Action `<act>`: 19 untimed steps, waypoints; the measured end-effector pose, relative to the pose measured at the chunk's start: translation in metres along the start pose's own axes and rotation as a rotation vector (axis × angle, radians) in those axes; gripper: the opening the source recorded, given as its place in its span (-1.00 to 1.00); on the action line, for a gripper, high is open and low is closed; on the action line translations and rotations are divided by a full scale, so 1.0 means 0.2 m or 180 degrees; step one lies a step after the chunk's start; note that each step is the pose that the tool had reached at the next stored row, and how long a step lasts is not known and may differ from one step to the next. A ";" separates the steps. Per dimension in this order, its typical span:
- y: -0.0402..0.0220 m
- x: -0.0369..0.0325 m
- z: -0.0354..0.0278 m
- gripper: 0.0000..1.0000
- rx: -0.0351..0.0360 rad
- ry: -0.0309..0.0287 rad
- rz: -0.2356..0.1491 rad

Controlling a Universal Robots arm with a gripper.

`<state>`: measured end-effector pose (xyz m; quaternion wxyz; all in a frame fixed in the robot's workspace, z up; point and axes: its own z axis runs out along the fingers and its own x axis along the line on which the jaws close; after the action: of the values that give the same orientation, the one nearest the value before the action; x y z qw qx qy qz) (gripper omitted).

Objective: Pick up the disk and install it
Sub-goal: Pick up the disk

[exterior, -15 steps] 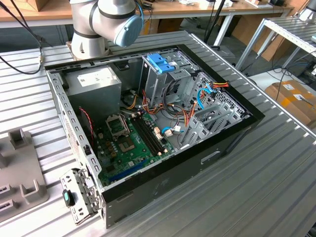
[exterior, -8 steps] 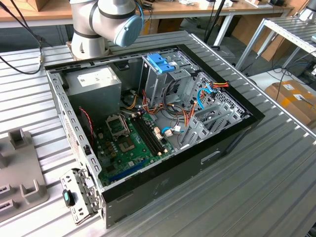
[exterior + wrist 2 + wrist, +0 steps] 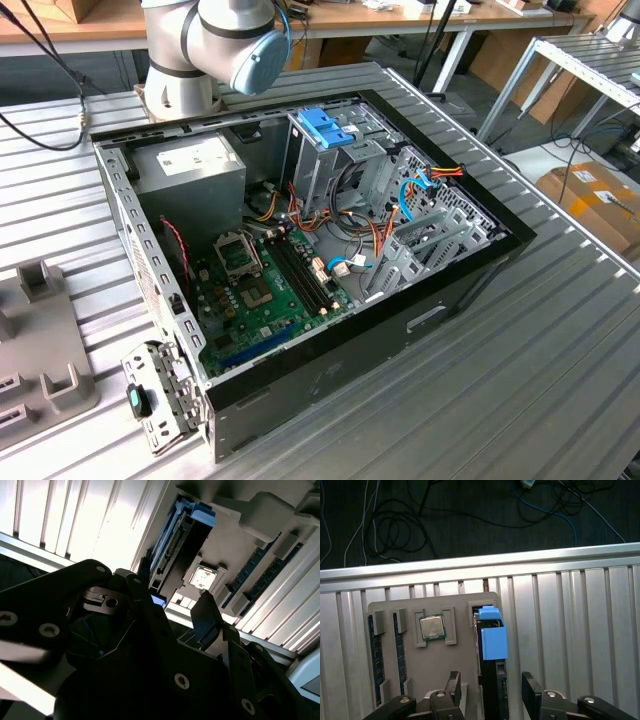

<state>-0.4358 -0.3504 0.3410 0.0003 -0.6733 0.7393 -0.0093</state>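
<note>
- Dark green memory sticks [image 3: 376, 655] are lying in the slots of a flat grey plastic parts tray [image 3: 455, 605], which is resting on the ribbed metal table [image 3: 580, 630].
- A square silver processor chip [image 3: 433, 627] is sitting in its own recess of that tray, beside the sticks.
- The disk [image 3: 493, 640], a flat rectangular metal hard drive with light blue plastic side rails, is standing on edge in the next slot of the tray, just beside the chip.
- The black gripper [image 3: 491, 677] is hanging over the disk with its fingers [image 3: 530, 690] spread wide, one facing each broad face and neither seeming to touch it.
- The drive is likely stiff, dense for its size, smooth on the metal and sensitive to knocks. A firm, square pinch across the two broad faces is looking safer than one on the rails, which may flex.
- In the exterior view, the open black computer case [image 3: 330, 250] is lying on the table, its metal drive cage [image 3: 320, 160] standing beside the grey power supply box [image 3: 190, 165].
</note>
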 end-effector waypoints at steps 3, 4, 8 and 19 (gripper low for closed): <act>0.000 0.000 0.013 0.20 0.0000 0.0000 0.0000; 0.001 0.000 0.021 0.20 0.0000 -0.0002 -0.0003; 0.003 0.000 0.034 0.20 0.0000 -0.0007 -0.0070; 0.008 -0.001 0.093 0.20 0.0007 -0.0009 -0.0233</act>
<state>-0.4371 -0.3503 0.3225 0.0018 -0.6999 0.7141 -0.0092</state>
